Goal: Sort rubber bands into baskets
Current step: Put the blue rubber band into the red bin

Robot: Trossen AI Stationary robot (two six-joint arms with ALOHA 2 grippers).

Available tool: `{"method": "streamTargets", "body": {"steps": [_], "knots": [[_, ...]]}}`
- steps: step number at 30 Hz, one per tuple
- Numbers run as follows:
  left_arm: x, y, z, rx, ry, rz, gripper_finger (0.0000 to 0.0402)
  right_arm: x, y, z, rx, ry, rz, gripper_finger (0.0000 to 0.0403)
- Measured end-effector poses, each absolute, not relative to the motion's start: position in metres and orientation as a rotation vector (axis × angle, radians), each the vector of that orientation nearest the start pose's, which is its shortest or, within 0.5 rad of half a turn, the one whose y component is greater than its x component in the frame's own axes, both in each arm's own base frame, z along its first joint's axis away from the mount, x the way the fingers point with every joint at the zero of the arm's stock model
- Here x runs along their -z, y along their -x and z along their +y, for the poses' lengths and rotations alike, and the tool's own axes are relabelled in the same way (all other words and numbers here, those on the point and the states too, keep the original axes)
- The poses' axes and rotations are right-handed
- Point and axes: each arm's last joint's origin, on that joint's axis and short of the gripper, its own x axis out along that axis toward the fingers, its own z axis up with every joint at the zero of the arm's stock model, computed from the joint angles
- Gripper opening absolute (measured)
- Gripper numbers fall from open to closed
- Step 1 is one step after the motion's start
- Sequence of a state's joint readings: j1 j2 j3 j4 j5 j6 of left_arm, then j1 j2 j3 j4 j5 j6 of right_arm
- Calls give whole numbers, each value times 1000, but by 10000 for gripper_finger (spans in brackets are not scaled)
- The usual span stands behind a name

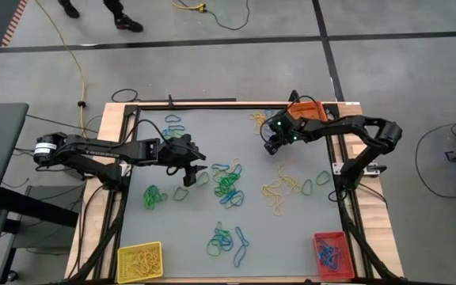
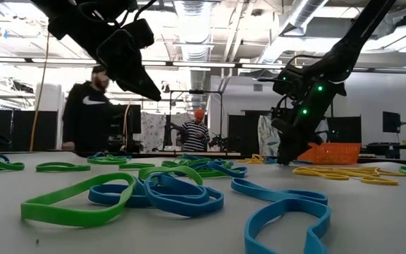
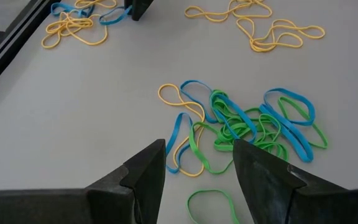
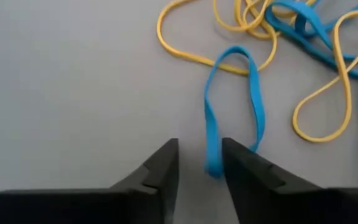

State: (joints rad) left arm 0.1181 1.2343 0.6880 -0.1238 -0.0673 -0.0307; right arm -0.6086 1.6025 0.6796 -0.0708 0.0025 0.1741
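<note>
Near edge of the bench [image 1: 133,158]: the yellow basket [image 1: 139,261] at left holds a heap of yellow bands, and the red basket [image 1: 330,255] at right holds blue ones. I judge sorting begun, not half done.

Mid-bench: most bands remain loose. A blue-green tangle [image 1: 228,186] sits at centre, a smaller cluster [image 1: 224,240] nearer, a green pair [image 1: 153,196] to the left, and yellow loops [image 1: 279,190] to the right.

My left tool [image 3: 199,171] hovers above the bench just left of the central tangle, fingers spread and empty.

Far right: my right tool [image 4: 201,163] is down at the bench near the orange basket [image 1: 311,108]. Its fingers stand slightly apart with one blue band [image 4: 232,106] between the tips. Whether they grip it or have let go, I cannot tell.

Hidden or unclear:
- The orange basket is largely covered by my right arm; its contents do not show.
- Tangled bands cannot be counted.
- In the low view the near baskets are out of frame.
</note>
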Motion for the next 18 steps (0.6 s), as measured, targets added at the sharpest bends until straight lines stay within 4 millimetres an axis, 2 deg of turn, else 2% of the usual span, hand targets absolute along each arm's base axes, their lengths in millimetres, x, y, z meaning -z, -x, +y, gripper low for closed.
{"method": "streamTargets", "body": {"steps": [6, 11, 18], "knots": [[-217, -247, 31, -189, 46, 668, 178, -127, -231, -154, 608, -410, 930, 23], [-217, -247, 31, -189, 46, 668, 178, -135, -239, -142, 554, -382, 926, 23], [-217, -247, 31, -189, 46, 668, 178, -163, -254, -112, 456, -334, 886, 23]]}}
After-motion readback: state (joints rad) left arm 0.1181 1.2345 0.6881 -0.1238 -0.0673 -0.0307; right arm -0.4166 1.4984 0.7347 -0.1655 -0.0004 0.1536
